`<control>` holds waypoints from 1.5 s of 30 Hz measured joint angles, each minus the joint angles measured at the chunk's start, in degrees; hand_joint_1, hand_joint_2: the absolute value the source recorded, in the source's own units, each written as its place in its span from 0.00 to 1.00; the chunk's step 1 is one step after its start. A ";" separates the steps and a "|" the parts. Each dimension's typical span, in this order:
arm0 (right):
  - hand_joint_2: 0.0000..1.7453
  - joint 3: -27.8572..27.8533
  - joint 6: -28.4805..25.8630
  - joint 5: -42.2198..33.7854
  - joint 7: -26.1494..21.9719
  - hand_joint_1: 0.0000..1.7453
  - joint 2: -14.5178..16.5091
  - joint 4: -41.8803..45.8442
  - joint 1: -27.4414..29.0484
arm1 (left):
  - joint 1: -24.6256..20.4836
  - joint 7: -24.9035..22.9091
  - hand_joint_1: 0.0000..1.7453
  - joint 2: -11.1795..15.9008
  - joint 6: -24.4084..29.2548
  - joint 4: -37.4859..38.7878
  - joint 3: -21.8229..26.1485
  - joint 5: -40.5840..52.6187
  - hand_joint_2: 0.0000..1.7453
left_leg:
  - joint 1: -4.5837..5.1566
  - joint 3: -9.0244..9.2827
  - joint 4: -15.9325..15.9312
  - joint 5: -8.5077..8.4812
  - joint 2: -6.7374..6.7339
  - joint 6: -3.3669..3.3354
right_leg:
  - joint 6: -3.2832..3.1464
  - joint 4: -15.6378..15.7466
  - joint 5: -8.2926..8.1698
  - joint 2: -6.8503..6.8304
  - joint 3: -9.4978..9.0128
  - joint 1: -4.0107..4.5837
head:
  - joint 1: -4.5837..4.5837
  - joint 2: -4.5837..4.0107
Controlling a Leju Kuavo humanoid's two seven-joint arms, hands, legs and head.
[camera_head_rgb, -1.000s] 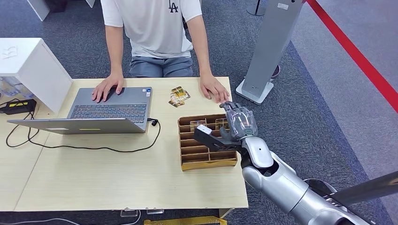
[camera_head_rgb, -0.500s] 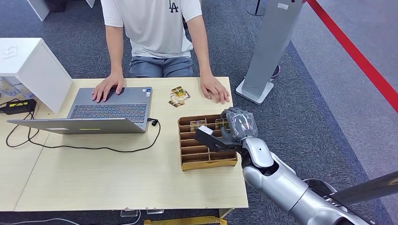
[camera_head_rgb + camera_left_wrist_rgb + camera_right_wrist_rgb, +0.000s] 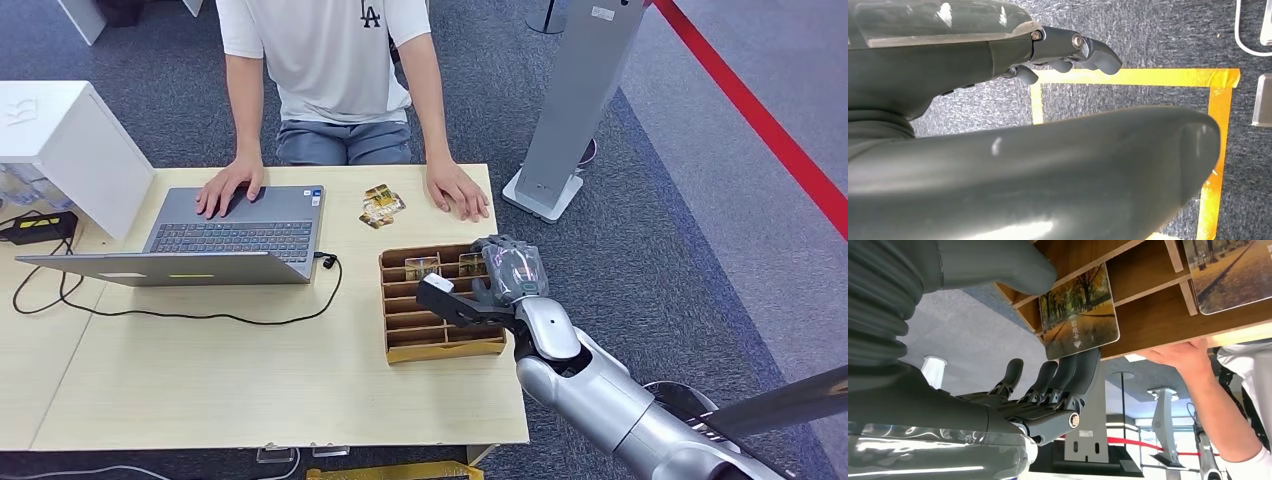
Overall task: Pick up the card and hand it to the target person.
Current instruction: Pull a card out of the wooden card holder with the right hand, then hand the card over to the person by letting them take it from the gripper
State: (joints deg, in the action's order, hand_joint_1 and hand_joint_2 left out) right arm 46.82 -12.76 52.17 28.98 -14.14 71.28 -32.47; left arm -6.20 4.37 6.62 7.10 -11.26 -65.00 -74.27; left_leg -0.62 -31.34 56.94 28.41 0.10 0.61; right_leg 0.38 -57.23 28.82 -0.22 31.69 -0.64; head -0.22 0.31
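A card [image 3: 1079, 312] printed with autumn trees stands in a far right slot of the brown slotted box [image 3: 440, 345] on the table. My right hand [image 3: 505, 272] hangs over that slot. Its fingers [image 3: 1083, 375] touch one edge of the card, and the thumb [image 3: 998, 262] lies close to the opposite side without clamping it. A second card [image 3: 423, 266] stands in the neighbouring slot. The person [image 3: 330, 60] sits across the table, one hand [image 3: 458, 190] flat just beyond the box. My left hand [image 3: 948, 65] hangs over the carpet, fingers loosely curved and holding nothing.
A laptop [image 3: 235, 235] with a black cable [image 3: 200, 315] sits at the table's left, under the person's other hand. Loose cards [image 3: 381, 206] lie beyond the box's far left corner. A white cabinet [image 3: 60, 140] stands far left, a grey stand [image 3: 570, 110] to the right.
My right hand has come down and a little toward me, from above the box's far edge into the card slot, and its fingers have curled onto the card.
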 joint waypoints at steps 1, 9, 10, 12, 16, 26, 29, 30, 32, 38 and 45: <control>1.00 0.00 0.00 0.08 0.14 0.45 0.00 0.04 0.00 | 0.00 0.00 0.00 0.00 0.00 0.00 0.00 0.00 0.00 | 0.00 0.00 0.00 0.00 0.00 0.00 | 0.00 0.00 0.00 0.00 0.00 0.00 | 0.01 0.00; 1.00 0.00 0.00 0.45 0.49 0.72 -0.02 0.48 -0.08 | 0.00 -0.03 0.00 0.00 0.00 0.00 0.00 0.00 0.00 | 0.00 0.00 0.00 0.00 0.00 0.00 | 0.00 0.00 0.00 0.00 0.00 0.00 | 0.03 0.00; 1.00 0.00 0.00 0.46 0.49 0.81 -0.02 0.49 -0.09 | 0.01 -0.04 0.00 0.00 0.00 0.00 0.00 0.00 0.00 | 0.00 0.00 0.00 0.00 0.00 0.00 | 0.00 0.00 0.00 0.00 0.00 0.00 | 0.03 0.00; 1.00 0.00 0.00 0.46 0.49 0.94 -0.02 0.54 -0.10 | 0.01 -0.07 0.00 0.00 0.01 0.00 0.00 0.00 0.00 | 0.00 0.00 0.00 0.00 0.00 0.00 | 0.00 0.00 0.00 0.00 0.00 0.00 | 0.02 0.00; 1.00 0.00 0.00 0.21 0.41 0.94 -0.02 0.63 -0.24 | 0.01 -0.07 0.00 0.00 0.02 0.00 0.00 0.00 0.00 | 0.00 0.01 0.00 0.00 0.00 0.00 | 0.00 0.00 0.00 0.00 0.00 0.00 | 0.01 0.00; 1.00 0.00 0.00 -0.36 0.36 0.95 -0.02 0.63 -0.39 | 0.00 0.21 0.00 0.00 -0.16 0.00 0.00 0.00 1.00 | 0.00 0.02 0.00 0.00 0.00 0.00 | 0.00 0.00 0.00 0.00 -0.01 0.00 | 0.01 0.00; 1.00 0.00 0.01 -0.40 0.35 0.95 -0.02 0.63 -0.40 | 0.01 0.36 0.00 0.00 -0.51 0.00 0.00 0.01 1.00 | 0.00 0.02 0.00 0.00 0.00 0.00 | 0.00 0.00 0.00 0.00 -0.01 0.00 | 0.02 0.00; 1.00 0.00 0.01 -0.43 0.34 0.95 -0.02 0.63 -0.40 | 0.01 0.42 0.00 0.00 -0.63 0.00 0.00 0.02 1.00 | 0.00 0.02 0.00 0.00 0.00 0.00 | 0.00 0.00 0.00 0.00 -0.01 0.00 | 0.02 0.00; 1.00 0.00 0.02 -0.54 0.32 0.95 -0.02 0.64 -0.40 | 0.00 0.57 0.00 0.00 -0.66 0.00 0.00 0.03 1.00 | 0.00 0.02 0.00 0.00 0.00 0.00 | 0.00 0.00 0.00 0.00 -0.01 0.00 | 0.02 0.00; 1.00 -0.04 -0.73 -0.79 0.42 0.95 -0.28 2.02 -0.45 | 0.03 0.72 0.00 0.00 -0.53 0.00 0.02 -0.34 1.00 | 0.00 0.02 0.00 0.00 0.00 0.00 | 0.00 0.00 0.00 0.00 0.00 0.00 | 0.02 0.00; 1.00 -1.61 -5.67 1.29 1.33 0.95 -2.00 9.83 -0.56 | 0.17 0.72 0.00 0.00 -0.34 0.00 0.02 -0.94 1.00 | 0.00 0.02 0.01 0.00 -0.01 0.00 | 0.00 0.00 0.00 0.01 0.01 0.00 | 0.01 0.00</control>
State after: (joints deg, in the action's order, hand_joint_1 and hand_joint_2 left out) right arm 45.20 -18.43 53.47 30.31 -16.14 81.10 -33.03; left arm -6.04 5.09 6.62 6.76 -11.26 -64.98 -75.21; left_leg -0.62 -31.31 56.95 28.40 0.09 0.61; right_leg 0.38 -57.23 28.82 -0.21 31.70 -0.64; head -0.21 0.31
